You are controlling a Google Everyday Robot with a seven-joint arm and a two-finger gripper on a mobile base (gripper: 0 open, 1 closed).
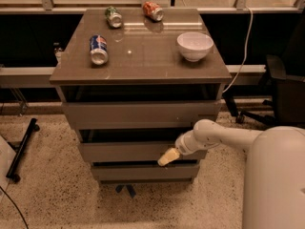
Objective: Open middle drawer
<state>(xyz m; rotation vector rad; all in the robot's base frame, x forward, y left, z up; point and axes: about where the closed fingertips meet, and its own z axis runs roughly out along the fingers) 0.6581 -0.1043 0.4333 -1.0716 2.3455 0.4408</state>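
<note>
The middle drawer [124, 151] is the grey-brown flat front between a taller drawer front [138, 114] above and a shorter one [143, 171] below. A dark gap shows above its top edge. My gripper [167, 157], with pale yellowish tips, is at the lower right part of the middle drawer's front, near its bottom edge. My white arm [214, 137] reaches in from the right.
On the cabinet top [143, 56] lie a blue can [98, 49], a green can [113, 16], a red can [153, 10] and a white bowl [195, 46]. A black chair [283, 92] stands right. A black stand foot [21, 149] lies on the floor at left.
</note>
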